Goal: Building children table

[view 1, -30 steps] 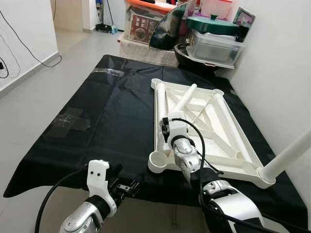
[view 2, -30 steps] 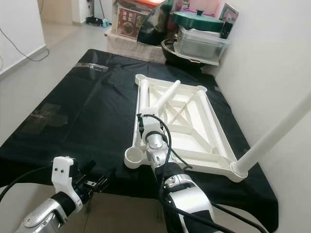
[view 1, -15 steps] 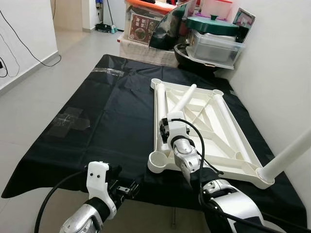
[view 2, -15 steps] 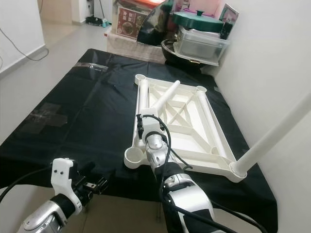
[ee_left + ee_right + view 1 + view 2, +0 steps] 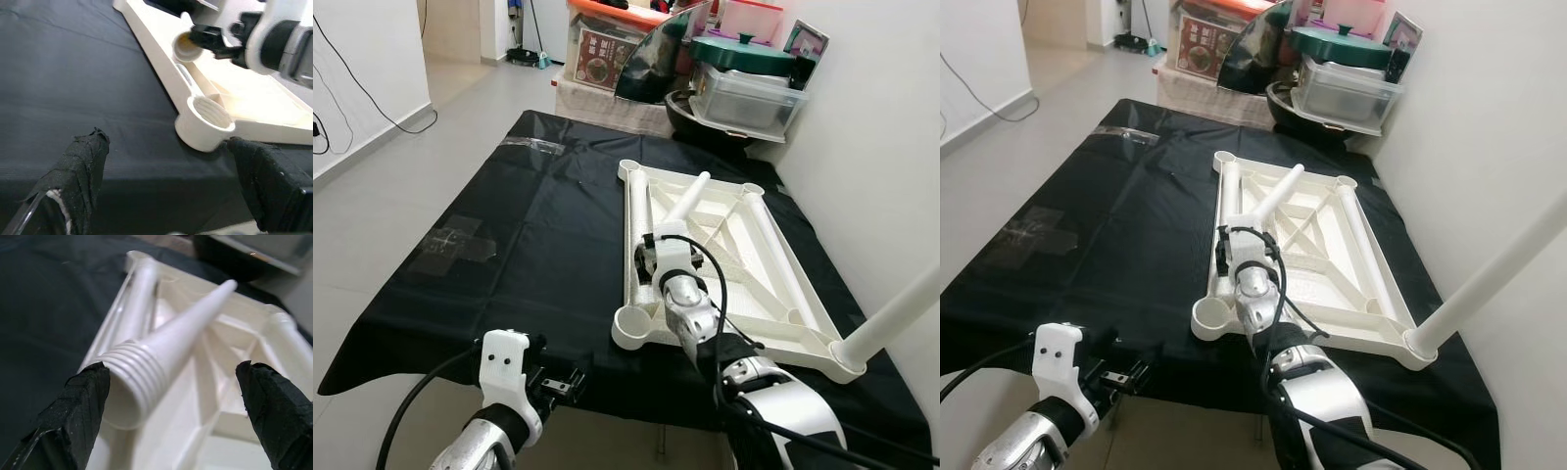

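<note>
1. The left gripper (image 5: 570, 378) is hanging low at the near edge of the black cloth (image 5: 524, 245), its fingers (image 5: 80, 169) spread wide and holding nothing.
2. Just ahead of it the nearest socket (image 5: 205, 120) of the upturned table top (image 5: 759, 264) is lying on the cloth; open black cloth is stretching away on that gripper's left side.
3. The right arm (image 5: 690, 313) is reaching forward over the near rail of the table top, and the right gripper (image 5: 171, 377) is standing open, fingers (image 5: 85, 406) wide apart on either side of a loose leg (image 5: 171, 352).
4. That leg's threaded end is lying between the fingers, the shaft slanting away across the ribs; whether the pads are touching it I cannot tell.
5. Right of that gripper, one fitted leg (image 5: 896, 318) is rising from the near right corner, close to the wall (image 5: 871, 166).
6. Beyond the table top, stacked boxes (image 5: 749, 83) are crowding the cloth's far edge.
</note>
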Tool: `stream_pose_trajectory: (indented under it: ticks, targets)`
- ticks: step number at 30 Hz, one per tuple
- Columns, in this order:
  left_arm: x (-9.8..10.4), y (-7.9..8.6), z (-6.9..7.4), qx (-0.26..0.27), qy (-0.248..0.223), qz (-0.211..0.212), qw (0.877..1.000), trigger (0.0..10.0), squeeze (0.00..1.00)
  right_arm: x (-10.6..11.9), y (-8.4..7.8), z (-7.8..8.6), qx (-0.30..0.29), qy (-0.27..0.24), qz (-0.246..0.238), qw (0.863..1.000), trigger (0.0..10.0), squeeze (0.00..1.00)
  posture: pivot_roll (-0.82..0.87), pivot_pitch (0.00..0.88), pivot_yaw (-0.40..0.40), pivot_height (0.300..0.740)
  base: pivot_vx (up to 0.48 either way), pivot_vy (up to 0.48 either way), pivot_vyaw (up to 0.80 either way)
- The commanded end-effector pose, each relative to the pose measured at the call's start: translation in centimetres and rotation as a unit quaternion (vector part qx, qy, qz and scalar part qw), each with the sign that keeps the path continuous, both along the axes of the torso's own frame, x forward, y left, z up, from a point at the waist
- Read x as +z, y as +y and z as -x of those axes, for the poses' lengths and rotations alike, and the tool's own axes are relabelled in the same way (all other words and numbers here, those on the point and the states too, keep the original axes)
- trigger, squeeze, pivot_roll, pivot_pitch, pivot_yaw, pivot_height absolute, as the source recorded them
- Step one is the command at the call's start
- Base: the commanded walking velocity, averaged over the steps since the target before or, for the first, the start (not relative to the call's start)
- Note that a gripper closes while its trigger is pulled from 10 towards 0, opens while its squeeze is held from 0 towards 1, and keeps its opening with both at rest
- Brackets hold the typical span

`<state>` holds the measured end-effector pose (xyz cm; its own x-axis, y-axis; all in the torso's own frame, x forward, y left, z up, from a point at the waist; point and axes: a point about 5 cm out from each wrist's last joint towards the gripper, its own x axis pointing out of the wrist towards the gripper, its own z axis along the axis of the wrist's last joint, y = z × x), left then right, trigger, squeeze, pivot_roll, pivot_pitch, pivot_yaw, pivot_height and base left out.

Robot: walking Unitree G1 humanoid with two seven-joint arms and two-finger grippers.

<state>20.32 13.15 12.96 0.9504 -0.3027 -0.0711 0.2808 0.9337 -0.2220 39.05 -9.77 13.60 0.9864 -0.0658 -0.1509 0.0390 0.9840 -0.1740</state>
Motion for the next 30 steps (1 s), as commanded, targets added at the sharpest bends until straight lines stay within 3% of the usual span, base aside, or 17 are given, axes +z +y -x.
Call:
stream_pose_trajectory:
  ticks: [1, 2, 3, 4, 13, 16, 19, 30]
  targets:
    - [0.4, 0.0, 0.1, 0.003, -0.008, -0.003, 1.000, 10.0, 0.00, 0.3, -0.8, -0.2, -0.020, -0.009, -0.002, 1.000, 10.0, 0.66, 0.20, 0.000, -0.202, 0.740, 0.000, 0.000, 0.00]
    - [0.9, 0.0, 0.0, 0.002, -0.021, -0.014, 1.000, 10.0, 0.00, 0.3, -0.8, -0.1, -0.023, -0.011, -0.003, 1.000, 10.0, 0.09, 0.19, 0.000, -0.196, 0.740, 0.000, 0.000, 0.00]
    - [0.9, 0.0, 0.0, 0.002, -0.021, -0.014, 1.000, 10.0, 0.00, 0.3, -0.8, -0.1, -0.023, -0.011, -0.003, 1.000, 10.0, 0.09, 0.19, 0.000, -0.196, 0.740, 0.000, 0.000, 0.00]
    - [1.3, 0.1, -0.1, 0.001, -0.033, -0.025, 0.999, 10.0, 0.00, 0.2, -0.6, 0.0, -0.022, -0.010, -0.006, 1.000, 10.0, 0.00, 0.18, 0.000, -0.191, 0.740, 0.000, 0.000, 0.00]
    - [2.0, 0.4, -0.1, -0.001, -0.045, -0.054, 0.998, 10.0, 0.00, -0.3, 0.7, 0.4, -0.002, -0.002, -0.014, 1.000, 10.0, 0.00, 0.18, 0.000, -0.193, 0.740, 0.000, 0.000, 0.00]
    - [2.2, 0.4, 0.8, 0.001, -0.039, -0.066, 0.997, 10.0, 0.00, -0.2, 2.0, 0.8, 0.016, -0.011, -0.027, 0.999, 10.0, 0.00, 0.17, 0.006, -0.182, 0.740, 0.000, 0.000, 0.00]
    - [2.1, 0.4, 1.0, 0.001, -0.036, -0.067, 0.997, 10.0, 0.00, -0.2, 2.3, 1.0, 0.021, -0.017, -0.025, 0.999, 10.0, 0.00, 0.17, 0.016, -0.178, 0.740, 0.000, 0.000, 0.00]
    - [2.1, 0.5, 1.7, -0.014, -0.021, -0.081, 0.996, 10.0, 0.00, -0.9, 1.7, 1.6, 0.004, -0.016, -0.019, 1.000, 10.0, 0.00, 0.15, 0.070, -0.138, 0.740, 0.000, 0.000, 0.00]
